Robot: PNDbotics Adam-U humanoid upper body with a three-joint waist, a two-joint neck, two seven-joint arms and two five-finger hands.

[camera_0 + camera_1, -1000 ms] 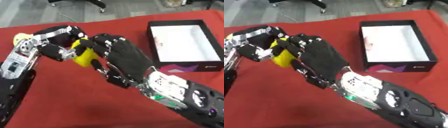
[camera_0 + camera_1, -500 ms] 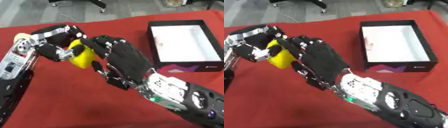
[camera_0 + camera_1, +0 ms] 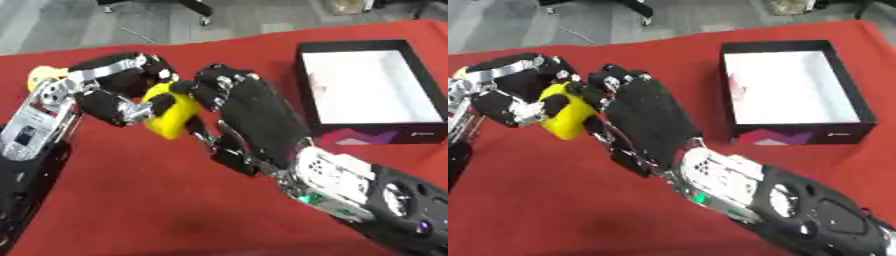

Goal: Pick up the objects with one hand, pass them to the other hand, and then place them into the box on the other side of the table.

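Overhead, a red-covered counter [image 3: 131, 200] fills the scene, with a black box [image 3: 796, 90], white inside, standing open toward its far right side. The right hand [image 3: 249, 120] reaches in from the lower right, its back to the camera, with the fingers [image 3: 214, 82] curled over the right side of a yellow object [image 3: 172, 112]. The left hand [image 3: 118, 95] comes in from the left edge and wraps the same object from the other side, its fingers [image 3: 144, 62] arched over the top and its thumb pressing the near face. Held between both hands, the yellow object sits well left of the box, with only its middle and lower end showing between the black fingers. It is held clear of the cloth.
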